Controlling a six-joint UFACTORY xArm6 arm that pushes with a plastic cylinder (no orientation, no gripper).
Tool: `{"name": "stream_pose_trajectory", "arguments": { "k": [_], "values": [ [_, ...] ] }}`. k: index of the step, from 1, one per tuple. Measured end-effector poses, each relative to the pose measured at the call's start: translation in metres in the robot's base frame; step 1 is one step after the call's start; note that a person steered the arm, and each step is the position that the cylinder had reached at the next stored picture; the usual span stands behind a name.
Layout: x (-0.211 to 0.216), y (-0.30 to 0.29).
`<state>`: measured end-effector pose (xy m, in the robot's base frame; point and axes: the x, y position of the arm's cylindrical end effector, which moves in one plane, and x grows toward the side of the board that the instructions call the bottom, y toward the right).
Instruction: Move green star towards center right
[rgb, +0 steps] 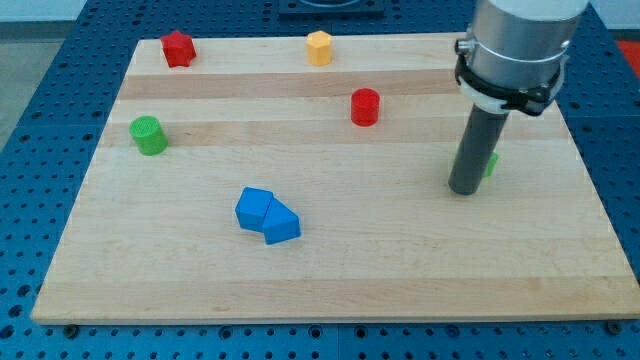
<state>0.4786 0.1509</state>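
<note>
Blue perforated metal frames a pale wooden board (330, 270) that fills most of the view, its grain running in wide strips from the view's left to the view's right. I have no jaws to open or close, only my dark rod, hanging from a grey cylinder at the view's upper right, and my tip (464, 190) rests on the wood in the right half, about mid-height. Just behind it on the view's right, the green star (491, 164) peeks out as a small sliver, mostly hidden by the rod; it seems to touch the rod, though I cannot be sure. A red cylinder (365, 106) stands well apart toward the view's top left of my tip. Along the top edge sit an orange block (319, 47) and a red block (178, 48). A green cylinder (148, 135) is near the left edge, and two blue blocks (266, 215) lie touching each other below the centre.
</note>
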Motion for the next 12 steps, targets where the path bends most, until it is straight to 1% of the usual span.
{"name": "stream_pose_trajectory", "arguments": {
  "k": [1,3,5,7,8,10,11,12],
  "values": [
    [0.002,0.013],
    [-0.024,0.037],
    [0.002,0.021],
    [-0.003,0.001],
    [-0.014,-0.005],
    [-0.058,0.004],
    [-0.067,0.015],
    [-0.054,0.012]
  ]
}}
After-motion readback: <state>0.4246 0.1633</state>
